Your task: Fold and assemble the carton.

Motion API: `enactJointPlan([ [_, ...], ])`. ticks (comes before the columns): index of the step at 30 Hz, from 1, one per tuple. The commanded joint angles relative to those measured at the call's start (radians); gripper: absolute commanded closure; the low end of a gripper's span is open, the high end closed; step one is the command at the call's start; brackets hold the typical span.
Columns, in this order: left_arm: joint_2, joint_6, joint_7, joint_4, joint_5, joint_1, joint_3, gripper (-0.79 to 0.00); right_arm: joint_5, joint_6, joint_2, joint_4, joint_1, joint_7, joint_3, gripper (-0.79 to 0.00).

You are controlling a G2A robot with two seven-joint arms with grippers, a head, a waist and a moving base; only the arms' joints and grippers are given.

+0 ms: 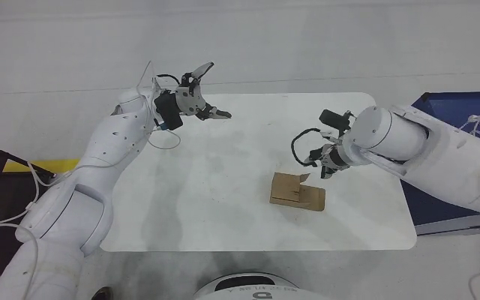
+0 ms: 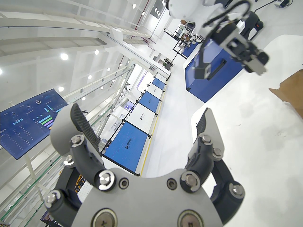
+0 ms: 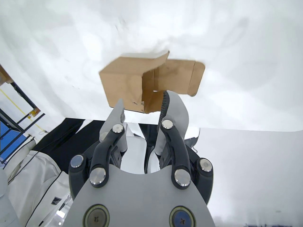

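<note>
**Top view.** The left fingers are spread wide and hold nothing. The carton lies well apart from them, across the white worktop. The right fingers hang just beside the carton's far corner, close above it. The carton is plain brown cardboard, an opened-up rectangular box with its end open, with one flap standing up at the corner nearest those fingers and a flat tab stretching out past it.

**Left wrist view.** The left fingers are grey shells with black ribbed pads on dark linkages, splayed far apart with only air between them. Well beyond their tips, a corner of the carton shows on the smooth worktop, matte brown with a jagged cut edge. The right fingers hover near that corner.

**Right wrist view.** The right fingers are parted, with a moderate gap between them and nothing clamped. The carton sits just past their tips. Its raised flap lines up with the gap, and its rounded tab reaches out beyond one finger (whether that ribbed tip touches the cardboard cannot be told). The brown board is creased along its folds and scuffed near the closest edge. The worktop under it is glossy white.
</note>
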Motion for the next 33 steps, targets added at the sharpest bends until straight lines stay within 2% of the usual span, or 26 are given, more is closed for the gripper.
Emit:
enactJointPlan([
  [1, 0.000, 0.000, 0.000, 0.000, 0.000, 0.000, 0.000, -0.785, 0.075, 0.000, 0.031, -0.005, 0.000, 0.000, 0.000, -0.785],
  [4, 0.000, 0.000, 0.000, 0.000, 0.000, 0.000, 0.000, -0.785, 0.163, -0.038, 0.088, 0.010, -0.031, -0.010, 0.037, -0.785],
  [8, 0.000, 0.000, 0.000, 0.000, 0.000, 0.000, 0.000, -0.785, 0.311, -0.244, 0.165, 0.055, -0.131, -0.080, 0.077, -0.785],
  [21, 0.000, 0.000, 0.000, 0.000, 0.000, 0.000, 0.000, -0.785, 0.320, -0.263, 0.164, 0.051, -0.136, -0.071, 0.076, -0.785],
  [23, 0.000, 0.000, 0.000, 0.000, 0.000, 0.000, 0.000, -0.785, 0.405, -0.415, 0.162, 0.161, -0.185, -0.021, 0.070, -0.785],
  [26, 0.000, 0.000, 0.000, 0.000, 0.000, 0.000, 0.000, -0.785, 0.582, -0.586, 0.156, 0.314, -0.267, 0.010, 0.064, -0.785],
  [33, 0.000, 0.000, 0.000, 0.000, 0.000, 0.000, 0.000, -0.785, 0.829, -0.821, 0.157, 0.542, -0.425, 0.112, 0.058, -0.785],
])
